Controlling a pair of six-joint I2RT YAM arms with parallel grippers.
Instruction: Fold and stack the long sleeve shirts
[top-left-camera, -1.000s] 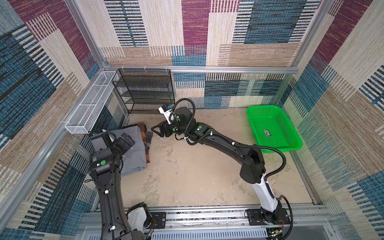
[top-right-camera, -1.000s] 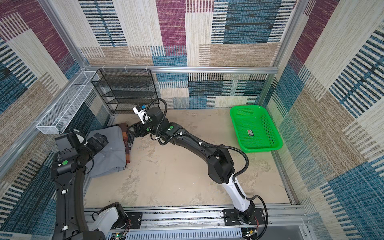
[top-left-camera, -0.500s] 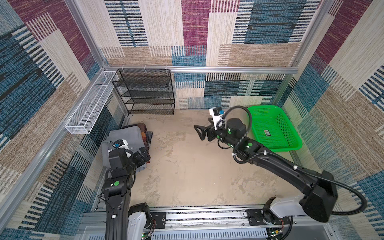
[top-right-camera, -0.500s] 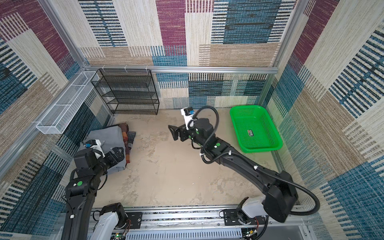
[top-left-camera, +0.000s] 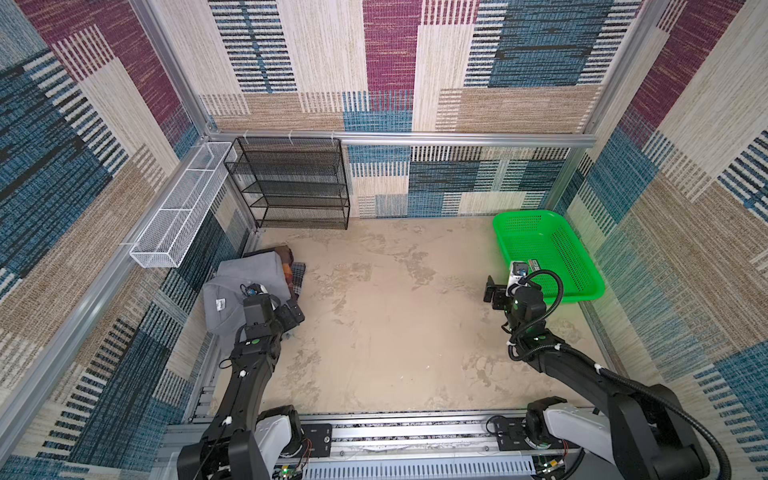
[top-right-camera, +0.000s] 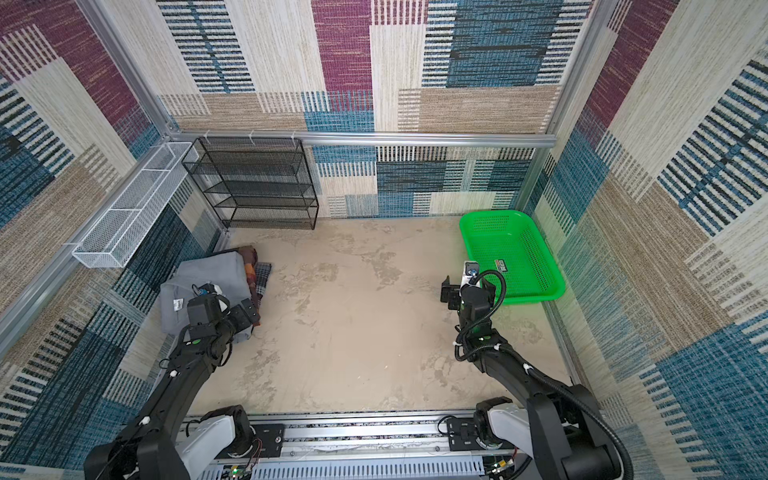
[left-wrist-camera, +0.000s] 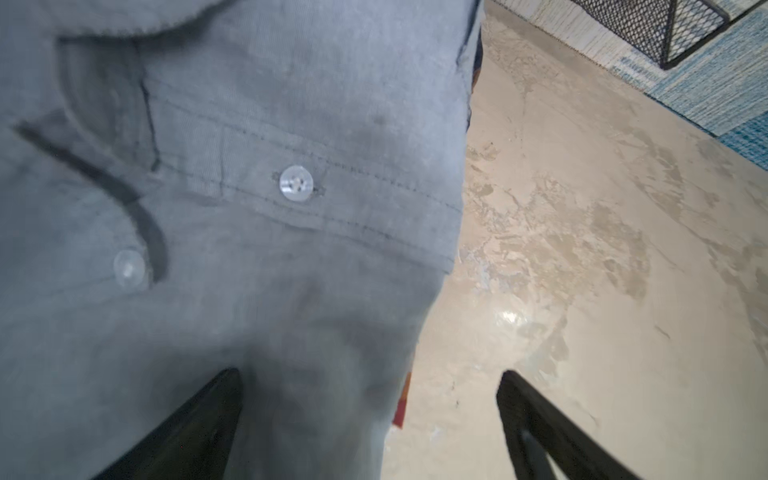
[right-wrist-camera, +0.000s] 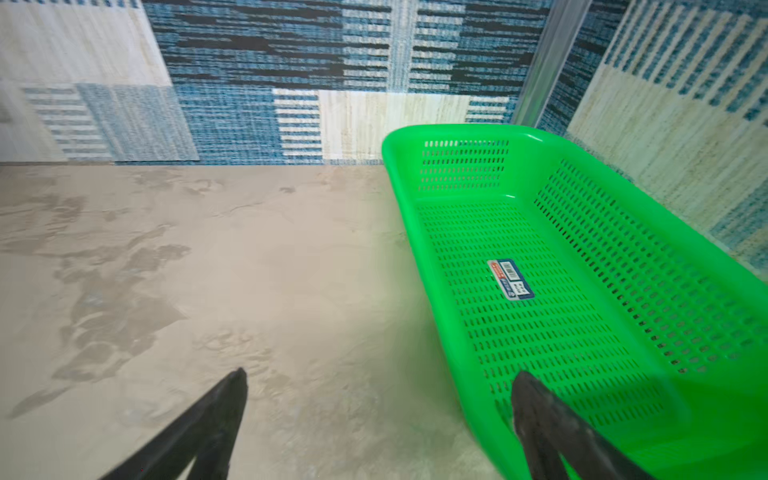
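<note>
The gray shirt (top-left-camera: 249, 276) (top-right-camera: 208, 272) lies folded at the far left of the table (top-left-camera: 395, 316) (top-right-camera: 353, 316), close against the left wall. A small pale label (top-left-camera: 223, 304) (top-right-camera: 178, 303) faces up on its nearer part. Under it is the plaid shirt (top-left-camera: 292, 271) (top-right-camera: 257, 272), and in both top views only a strip of orange, brown and dark check shows along the gray one's right edge. In the left wrist view the gray cloth (left-wrist-camera: 249, 208) fills most of the picture, with a white button (left-wrist-camera: 296, 184) on a stitched band.

The left gripper (top-left-camera: 293, 316) (top-right-camera: 248, 318) (left-wrist-camera: 370, 376) hangs over the near right corner of the stack with its jaws spread wide. One is over gray cloth and one is over bare table. I cannot tell whether either touches the cloth.

Well apart, across the table, the right gripper (top-left-camera: 493, 293) (top-right-camera: 449, 293) (right-wrist-camera: 380, 374) is just beside the near left corner of the green basket (top-left-camera: 582, 266) (top-right-camera: 544, 266) (right-wrist-camera: 415, 216). Its jaws are also spread wide, one over the table and one over the basket's near end.

A black mesh rack (top-left-camera: 291, 183) (top-right-camera: 253, 183) stands against the back wall. A white wire basket (top-left-camera: 178, 208) (top-right-camera: 129, 212) hangs on the left rail.
</note>
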